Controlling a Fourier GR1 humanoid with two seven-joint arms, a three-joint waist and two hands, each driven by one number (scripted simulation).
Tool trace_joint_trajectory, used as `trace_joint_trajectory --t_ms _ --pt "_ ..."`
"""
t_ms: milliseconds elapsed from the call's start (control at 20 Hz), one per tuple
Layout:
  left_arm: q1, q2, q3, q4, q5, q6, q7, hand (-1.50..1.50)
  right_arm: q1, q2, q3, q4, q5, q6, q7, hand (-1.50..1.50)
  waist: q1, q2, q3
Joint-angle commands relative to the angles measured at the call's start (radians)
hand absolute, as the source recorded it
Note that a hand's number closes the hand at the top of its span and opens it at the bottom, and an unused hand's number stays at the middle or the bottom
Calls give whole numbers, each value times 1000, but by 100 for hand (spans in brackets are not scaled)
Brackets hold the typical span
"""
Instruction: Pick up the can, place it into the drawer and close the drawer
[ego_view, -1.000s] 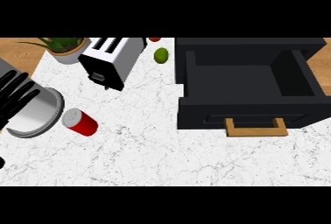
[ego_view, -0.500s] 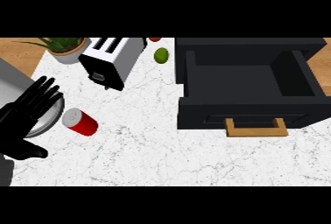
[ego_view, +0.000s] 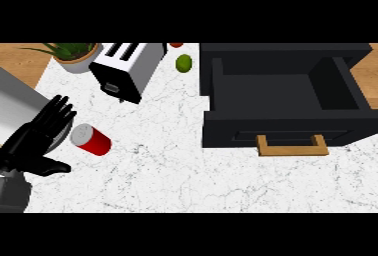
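The red can (ego_view: 91, 139) stands upright on the surface at nine o'clock; likely light, stiff and slippery, best gripped around its side. The left robot hand (ego_view: 37, 137) beside it has straight, spread fingers

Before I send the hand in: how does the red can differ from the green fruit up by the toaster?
The can is red with a pale top and stands upright on the counter; the green fruit is a plain rounded oval. The can looks larger than the fruit. The can sits just beside the left hand, whose fingers are straight; the fruit sits far from it, between the toaster and the open drawer. Both rest on the counter.
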Motion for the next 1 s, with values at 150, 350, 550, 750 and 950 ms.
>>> trace_joint_trajectory --t_ms 150,350,550,750,950 --pt "-55 17 9 285 -127 -32 -236 -150 -101 -4 5 19 38 -43 42 -150 0 3 -1" --pt "-61 37 15 374 -173 -13 -315 -150 -32 -16 -55 -30 -56 18 71 -150 -2 1 -1" --pt "-151 77 8 584 -233 -52 -440 -150 -68 -18 -51 -18 -29 2 96 -150 -5 3 -1" --pt "-194 69 -2 710 -268 -45 -497 -150 -49 -23 -104 62 -46 74 27 -150 -8 3 -1" --pt "-242 34 -7 793 -284 -5 -511 -150 -33 10 -95 -42 -80 48 99 -150 -9 3 -1"
